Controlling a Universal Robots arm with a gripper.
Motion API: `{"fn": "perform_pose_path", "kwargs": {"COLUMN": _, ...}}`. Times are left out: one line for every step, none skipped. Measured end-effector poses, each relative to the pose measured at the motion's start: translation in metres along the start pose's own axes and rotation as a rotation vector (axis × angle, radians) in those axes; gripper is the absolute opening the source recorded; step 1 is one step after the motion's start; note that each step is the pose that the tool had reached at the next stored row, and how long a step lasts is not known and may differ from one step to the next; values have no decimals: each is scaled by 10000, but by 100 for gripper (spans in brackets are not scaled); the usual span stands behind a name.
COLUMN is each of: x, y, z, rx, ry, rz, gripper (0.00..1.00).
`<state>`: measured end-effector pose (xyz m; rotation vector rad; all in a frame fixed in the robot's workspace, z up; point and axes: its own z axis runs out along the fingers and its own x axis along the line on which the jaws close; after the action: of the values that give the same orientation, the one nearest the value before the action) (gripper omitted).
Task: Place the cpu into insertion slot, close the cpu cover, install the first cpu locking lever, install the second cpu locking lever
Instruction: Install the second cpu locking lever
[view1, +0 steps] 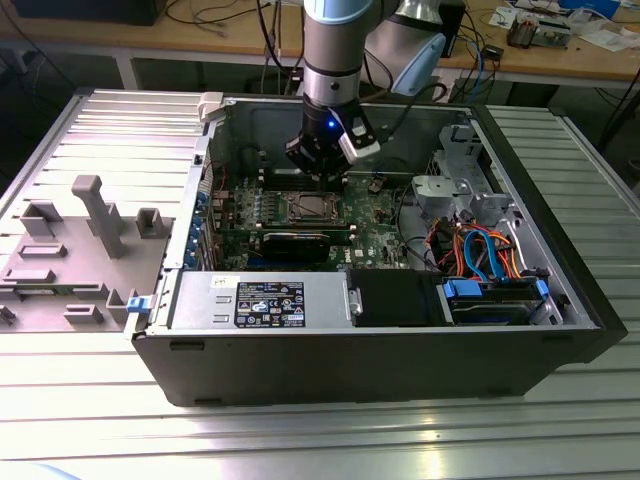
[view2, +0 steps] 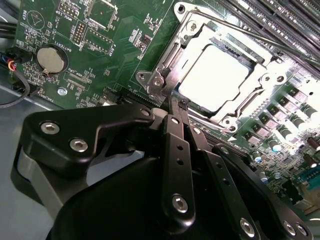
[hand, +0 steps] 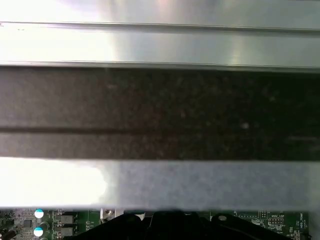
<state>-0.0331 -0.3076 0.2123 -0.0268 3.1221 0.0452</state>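
Now, line by line.

Tool state: the tool (view2: 176, 107) has its black fingers (view2: 175, 145) drawn together to a narrow tip, with nothing visibly held between them.

Tool position: in the exterior view the tool (view1: 322, 170) hangs inside the open computer case (view1: 380, 370), just above the far edge of the socket.

Key relation: in the second wrist view the tip sits at the corner of the insertion slot (view2: 220, 70), touching or nearly touching a thin metal locking lever (view2: 172, 97) there; I cannot tell which. The socket lies straight ahead of the fingertips.

Lever axis: a second thin rod (view2: 250, 32) runs along the socket's far side.

Cpu: the cpu (view2: 215, 75) lies flat in the socket, its pale square top glaring under the light.

Cpu cover: the cpu cover (view2: 167, 60) appears down, its grey frame ringing the chip.

Nearby: a coin battery (view2: 51, 60) sits well apart on the green board.
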Motion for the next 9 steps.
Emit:
{"fn": "perform_pose_path", "kwargs": {"x": 0, "y": 0, "z": 0, "rx": 0, "ry": 0, "rz": 1, "gripper": 11}}
{"fn": "perform_pose_path", "kwargs": {"x": 0, "y": -1, "z": -1, "rx": 0, "ry": 0, "rz": -1, "gripper": 11}}
{"fn": "perform_pose_path", "kwargs": {"x": 0, "y": -1, "z": -5, "rx": 2, "ry": 1, "rz": -2, "gripper": 11}}
{"fn": "perform_pose_path", "kwargs": {"x": 0, "y": -1, "z": -17, "rx": 2, "ry": 1, "rz": -1, "gripper": 11}}
{"fn": "perform_pose_path", "kwargs": {"x": -1, "y": 0, "z": -39, "rx": 1, "ry": 0, "rz": -1, "gripper": 11}}
{"fn": "perform_pose_path", "kwargs": {"x": -2, "y": 1, "z": -63, "rx": 8, "ry": 0, "rz": -2, "gripper": 11}}
{"fn": "perform_pose_path", "kwargs": {"x": -2, "y": 1, "z": -80, "rx": 12, "ry": 1, "rz": -3, "gripper": 11}}
{"fn": "perform_pose_path", "kwargs": {"x": -2, "y": 2, "z": -95, "rx": 14, "ry": 1, "rz": -3, "gripper": 11}}
{"fn": "perform_pose_path", "kwargs": {"x": -3, "y": 2, "z": -109, "rx": 15, "ry": 0, "rz": -2, "gripper": 11}}
